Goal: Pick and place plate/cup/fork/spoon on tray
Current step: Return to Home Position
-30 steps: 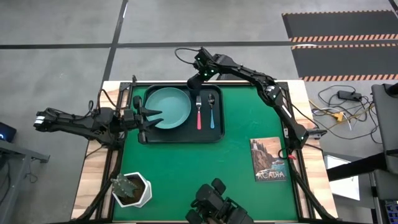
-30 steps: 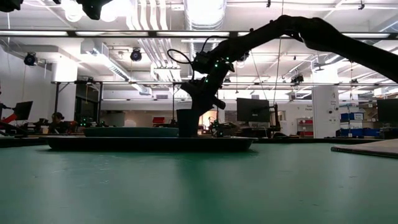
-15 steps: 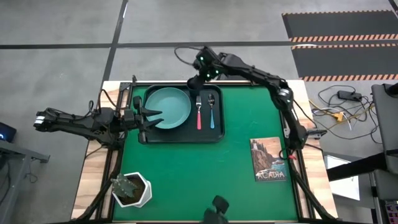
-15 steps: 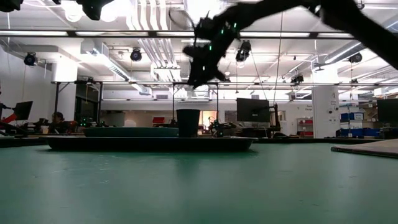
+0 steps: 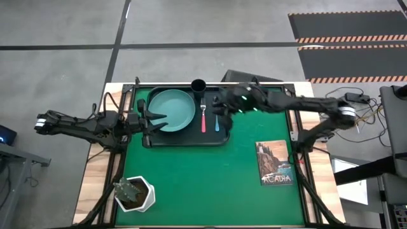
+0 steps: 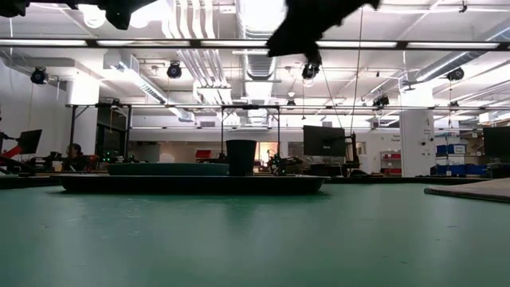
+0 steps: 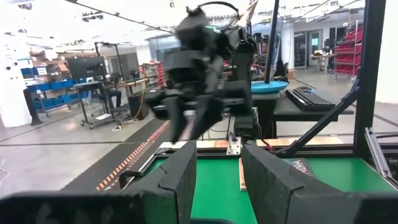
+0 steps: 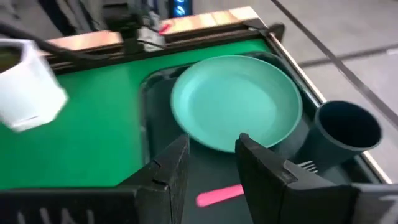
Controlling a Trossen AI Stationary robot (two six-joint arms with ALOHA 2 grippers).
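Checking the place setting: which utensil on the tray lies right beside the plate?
The fork, with the pink-red handle, lies directly beside the plate. The blue-handled spoon lies one place farther out, on the fork's other side.

The right gripper (image 5: 218,108) hangs raised with fingers parted, while the left gripper (image 5: 159,119) is raised too, fingers likewise parted.

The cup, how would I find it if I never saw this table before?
Look on the green mat for the big black tray. The cup stands at the tray's top edge in the high view, beside the teal plate and just above the fork. It is the only tall, dark, round thing there; its neighbours lie flat.
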